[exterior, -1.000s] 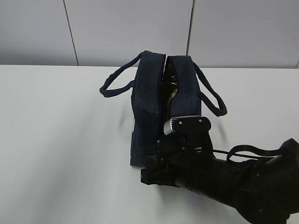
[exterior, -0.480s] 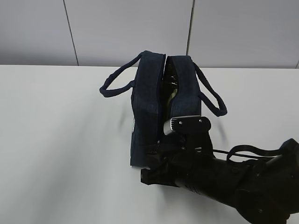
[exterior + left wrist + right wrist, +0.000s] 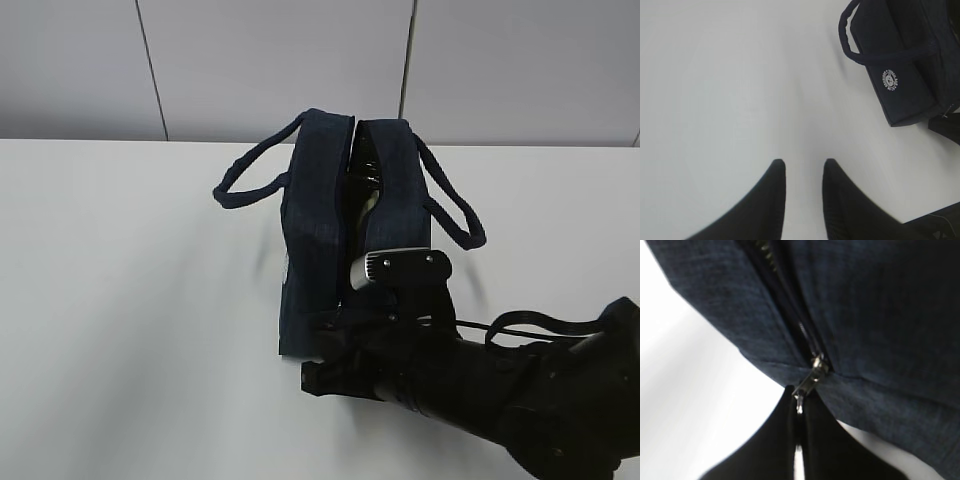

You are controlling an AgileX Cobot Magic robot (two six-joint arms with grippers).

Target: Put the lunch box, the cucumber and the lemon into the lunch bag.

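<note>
The bag (image 3: 330, 250) is a boxy case of dark navy woven fabric with a faint denim-like grain, standing on a smooth white bench (image 3: 130, 300). Two padded loop handles arch out from its sides, one to the left (image 3: 245, 170) and one to the right (image 3: 455, 205). A round white logo (image 3: 890, 80) is printed on the side panel that faces the left wrist camera. The top is parted along its length, and in the gap something dark and glossy (image 3: 362, 180) shows inside; which item it is cannot be told.

The right gripper (image 3: 799, 407) is at the near end of the bag, low down where the zipper line meets the end panel. Its black fingers are pressed together on the small metal zipper pull (image 3: 810, 377), whose silvery links run up from the fingertips to the slider at the seam. In the exterior view the right arm (image 3: 470, 385) lies low across the bench from the lower right, its wrist camera housing (image 3: 405, 265) against the bag's end.

The left gripper (image 3: 801, 167) hovers over bare bench, well apart from the bag, which sits toward the upper right of its view. Its two tapered black fingers stand a narrow gap apart with nothing between them.
</note>
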